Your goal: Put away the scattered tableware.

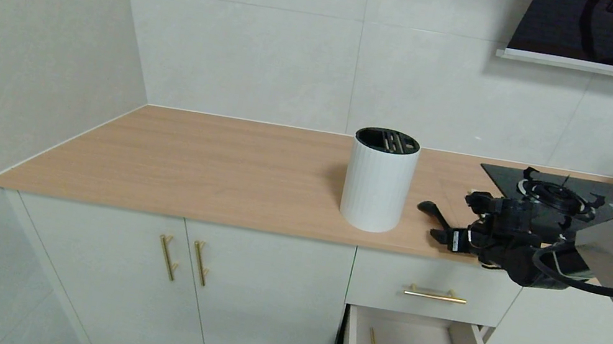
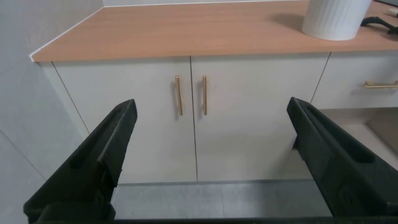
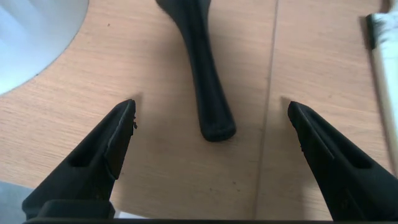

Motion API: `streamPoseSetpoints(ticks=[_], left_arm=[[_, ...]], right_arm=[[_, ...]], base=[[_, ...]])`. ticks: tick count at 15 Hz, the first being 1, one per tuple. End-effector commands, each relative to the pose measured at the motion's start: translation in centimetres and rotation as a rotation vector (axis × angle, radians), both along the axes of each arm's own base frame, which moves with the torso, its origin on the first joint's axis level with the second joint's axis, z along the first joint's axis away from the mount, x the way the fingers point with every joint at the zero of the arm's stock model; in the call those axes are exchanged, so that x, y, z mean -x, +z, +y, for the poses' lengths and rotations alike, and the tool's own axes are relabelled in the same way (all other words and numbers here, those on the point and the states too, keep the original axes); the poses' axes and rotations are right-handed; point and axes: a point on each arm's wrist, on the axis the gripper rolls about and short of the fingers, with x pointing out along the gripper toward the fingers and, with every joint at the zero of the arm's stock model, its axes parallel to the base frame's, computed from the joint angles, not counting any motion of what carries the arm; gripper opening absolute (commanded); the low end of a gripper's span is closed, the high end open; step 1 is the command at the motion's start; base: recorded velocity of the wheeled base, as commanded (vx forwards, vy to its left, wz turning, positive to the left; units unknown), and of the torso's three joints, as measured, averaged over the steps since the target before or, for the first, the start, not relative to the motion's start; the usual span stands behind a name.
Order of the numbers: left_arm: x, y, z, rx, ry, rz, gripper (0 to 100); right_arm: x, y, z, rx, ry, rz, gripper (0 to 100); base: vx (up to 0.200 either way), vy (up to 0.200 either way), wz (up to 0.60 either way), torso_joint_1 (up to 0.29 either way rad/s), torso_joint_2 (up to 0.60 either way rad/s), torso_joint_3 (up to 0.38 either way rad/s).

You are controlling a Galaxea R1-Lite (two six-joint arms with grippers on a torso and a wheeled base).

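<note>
R fingers (image 3: 106,149) wide astride black utensil handle (image 3: 208,93), nr counter (image 1: 216,181) front edge.

Fingers spread wide on left end effector (image 2: 211,106) and right end effector (image 1: 460,219).

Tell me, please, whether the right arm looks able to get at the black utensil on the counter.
Probably yes: the right gripper hangs open over the counter, the handle of the black utensil lying between its fingers with nothing in the way.
</note>
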Motion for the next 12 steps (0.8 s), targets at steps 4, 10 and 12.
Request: streamPoseSetpoints(ticks=[4,10,12], left_arm=[[0.00,0.00,0.00,0.000,0.000,0.000,100],[0.00,0.00,0.00,0.000,0.000,0.000,100],[0.00,0.00,0.00,0.000,0.000,0.000,100]], right_arm=[[-0.21,-0.16,0.11,0.003,-0.007,-0.004,0],[-0.29,-0.36,0.12,0.001,-0.006,-0.007,0],[-0.29,-0.36,0.12,0.000,-0.007,-0.007,0]], base=[[0.000,0.000,0.00,0.000,0.00,0.000],[0.000,0.000,0.00,0.000,0.00,0.000],[0.000,0.000,0.00,0.000,0.00,0.000]])
